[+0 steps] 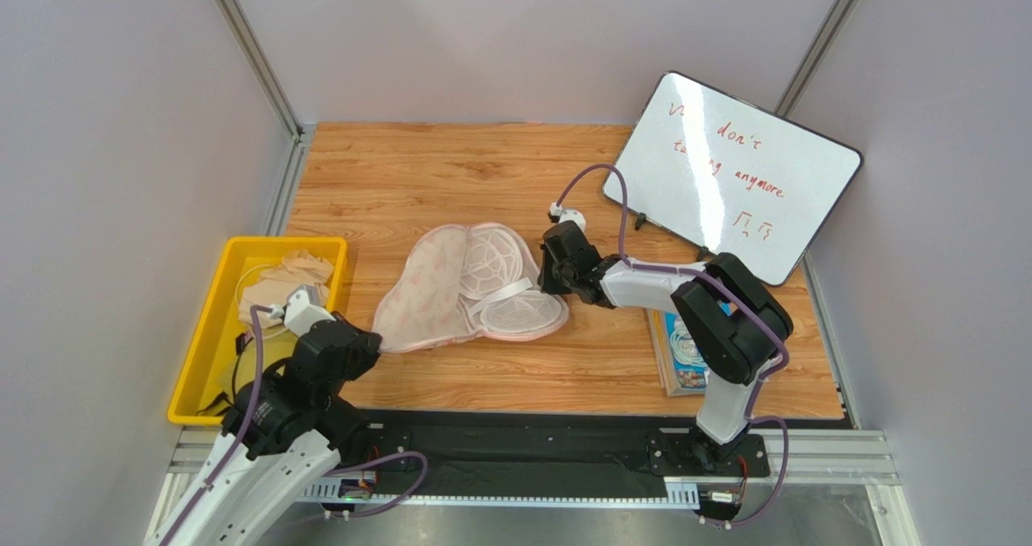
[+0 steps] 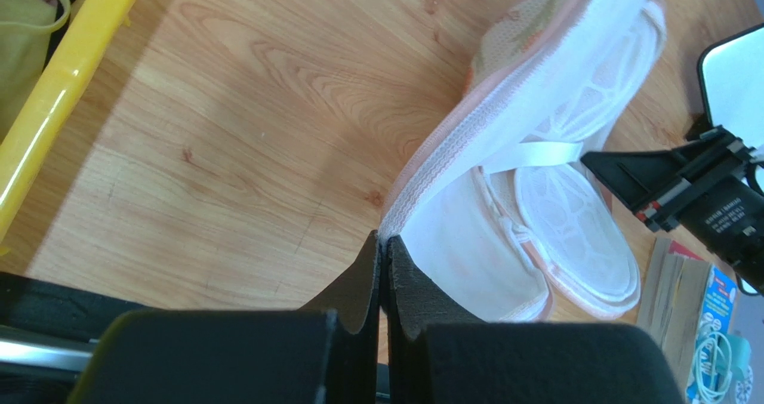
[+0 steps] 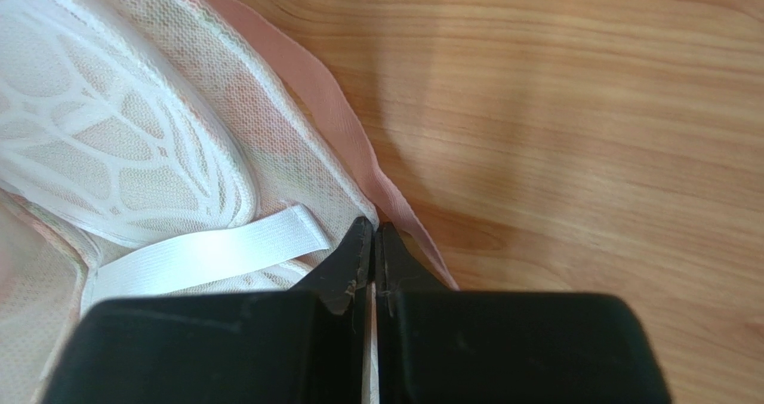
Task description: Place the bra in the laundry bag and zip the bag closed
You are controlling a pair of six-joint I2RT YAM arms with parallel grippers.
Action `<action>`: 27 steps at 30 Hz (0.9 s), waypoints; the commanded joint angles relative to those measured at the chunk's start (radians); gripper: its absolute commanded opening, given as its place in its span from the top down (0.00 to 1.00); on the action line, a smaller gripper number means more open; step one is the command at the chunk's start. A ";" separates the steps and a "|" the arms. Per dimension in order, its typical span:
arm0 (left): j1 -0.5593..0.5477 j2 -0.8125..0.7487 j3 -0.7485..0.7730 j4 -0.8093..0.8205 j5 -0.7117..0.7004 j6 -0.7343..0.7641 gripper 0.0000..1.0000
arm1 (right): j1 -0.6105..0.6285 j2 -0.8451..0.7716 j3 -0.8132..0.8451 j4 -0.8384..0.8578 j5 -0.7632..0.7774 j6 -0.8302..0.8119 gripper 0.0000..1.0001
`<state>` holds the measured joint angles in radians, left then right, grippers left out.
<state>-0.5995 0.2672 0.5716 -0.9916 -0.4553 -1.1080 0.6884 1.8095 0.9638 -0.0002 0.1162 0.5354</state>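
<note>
On the tabletop (image 1: 400, 171) the bag (image 1: 466, 286) lay open (mesh domes up), left fingers (image 2: 363, 283) clamped on its near-left rim, right fingers (image 3: 350, 265) pinching its right rim beside a white strap (image 3: 206, 252).

The laundry bag (image 1: 466, 286) lies open on the table (image 1: 400, 171); white mesh domes upward

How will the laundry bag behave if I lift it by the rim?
The laundry bag is probably floppy: its edge drapes away from the left end effector. Likely light, being thin mesh. The ribbed domes may keep their shape.
</note>
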 commanded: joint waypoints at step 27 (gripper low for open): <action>0.004 0.903 0.681 0.368 0.480 0.778 0.12 | 0.138 -0.596 -0.175 -0.245 -0.101 -0.255 1.00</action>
<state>-0.5995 0.9260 1.0924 -0.6556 -0.0734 -0.5510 0.8223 1.2629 0.7692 -0.2066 0.0460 0.3206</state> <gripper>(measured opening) 0.870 0.006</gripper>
